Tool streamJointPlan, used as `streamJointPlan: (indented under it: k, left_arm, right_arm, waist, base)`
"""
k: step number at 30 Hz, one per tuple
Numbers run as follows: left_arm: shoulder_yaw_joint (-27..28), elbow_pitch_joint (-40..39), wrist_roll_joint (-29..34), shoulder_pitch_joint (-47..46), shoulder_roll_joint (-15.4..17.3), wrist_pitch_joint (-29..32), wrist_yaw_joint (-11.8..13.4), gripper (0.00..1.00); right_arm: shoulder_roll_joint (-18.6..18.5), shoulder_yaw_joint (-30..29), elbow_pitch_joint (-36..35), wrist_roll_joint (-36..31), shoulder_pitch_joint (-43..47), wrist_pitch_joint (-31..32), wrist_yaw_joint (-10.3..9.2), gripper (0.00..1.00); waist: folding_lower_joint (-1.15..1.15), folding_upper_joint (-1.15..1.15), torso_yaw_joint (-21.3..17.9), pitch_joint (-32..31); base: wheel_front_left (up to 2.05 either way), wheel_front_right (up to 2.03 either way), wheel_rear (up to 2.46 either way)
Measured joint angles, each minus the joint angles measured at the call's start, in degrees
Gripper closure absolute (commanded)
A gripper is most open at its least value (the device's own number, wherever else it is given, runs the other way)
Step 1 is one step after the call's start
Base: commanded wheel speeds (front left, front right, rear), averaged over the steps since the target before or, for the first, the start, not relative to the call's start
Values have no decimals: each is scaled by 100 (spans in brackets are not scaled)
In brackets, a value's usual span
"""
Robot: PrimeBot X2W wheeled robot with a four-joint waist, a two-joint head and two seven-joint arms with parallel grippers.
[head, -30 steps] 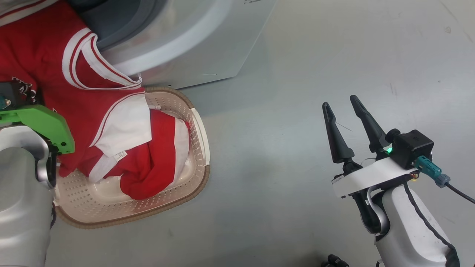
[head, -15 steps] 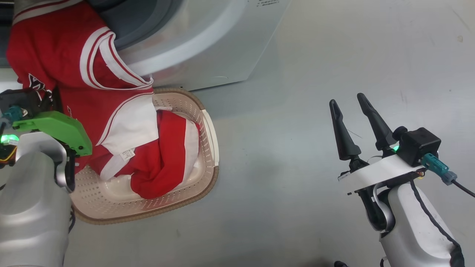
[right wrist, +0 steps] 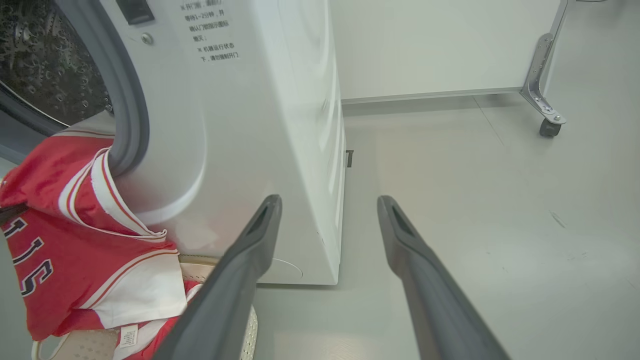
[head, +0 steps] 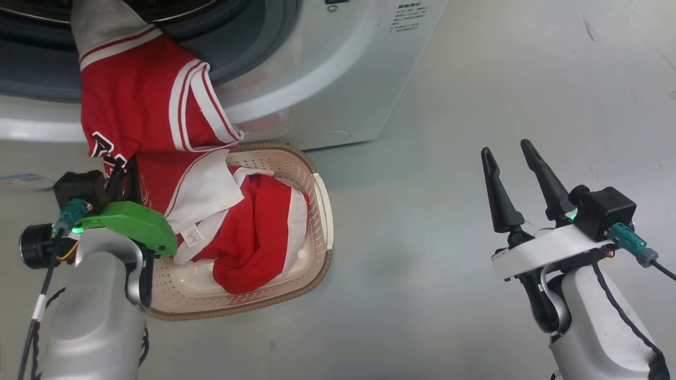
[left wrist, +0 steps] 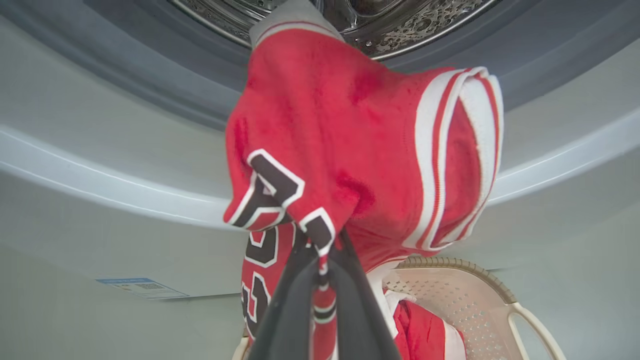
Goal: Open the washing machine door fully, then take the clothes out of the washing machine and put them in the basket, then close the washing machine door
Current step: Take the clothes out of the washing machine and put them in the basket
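Left tool is pinched tight on a fold of the lettered red jersey, which hangs out of the drum over the lip of the machine and trails down into the basket. Another red-and-white garment lies heaped in the basket, which stands on the floor right against the foot of the machine's front. Right tool hangs over bare floor, fingers spread wide and empty, well apart from the basket.
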Motion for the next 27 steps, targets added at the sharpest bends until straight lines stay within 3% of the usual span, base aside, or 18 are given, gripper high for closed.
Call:
streamJointPlan:
  k: [16, 27]
  left_arm:
    - [-335, -1686, 365, 865, -211, -1, -42, 100]
    - [-770, -1962, 430, 1614, -277, -1, -178, 100]
  right_arm:
    - [-79, 1, 38, -1, 339, -15, -32, 0]
    - [-69, 160, 25, -5, 395, -5, -30, 0]
  waist:
    - [0, 0, 407, -532]
    - [0, 0, 452, -640]
  base:
    - [0, 0, 0]
    - [0, 0, 0]
